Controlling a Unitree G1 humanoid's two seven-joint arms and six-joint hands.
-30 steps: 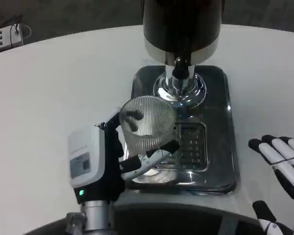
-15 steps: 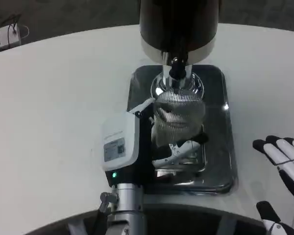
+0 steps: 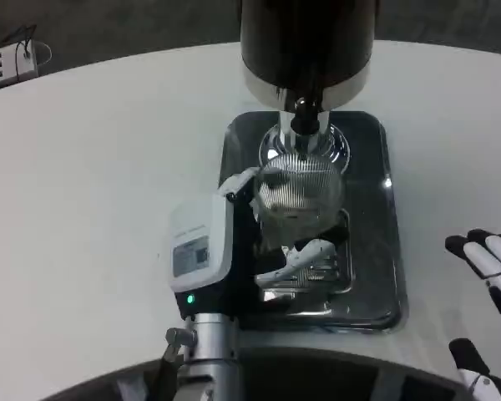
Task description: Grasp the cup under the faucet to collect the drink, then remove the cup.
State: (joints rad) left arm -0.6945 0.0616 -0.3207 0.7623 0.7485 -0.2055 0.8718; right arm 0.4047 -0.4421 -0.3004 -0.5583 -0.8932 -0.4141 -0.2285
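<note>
White table (image 3: 92, 167) underneath, with a dark drink dispenser (image 3: 307, 42) on a shiny steel drip tray (image 3: 376, 251). Left hand (image 3: 234, 251) wrapped around a clear ribbed cup (image 3: 301, 192), held below the faucet (image 3: 303, 117), mouth tilted toward the camera, long axis leaning. Small label on the hand's back, unreadable. Right hand (image 3: 493, 276) at the table's right edge, fingers spread, empty.

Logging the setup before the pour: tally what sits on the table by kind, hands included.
Cups: 1, the clear ribbed cup, held by the left hand under the faucet
Drink dispensers: 1
Metal drip trays: 1
Robot hands: 2, the right hand open beside the tray
Total: 5
</note>
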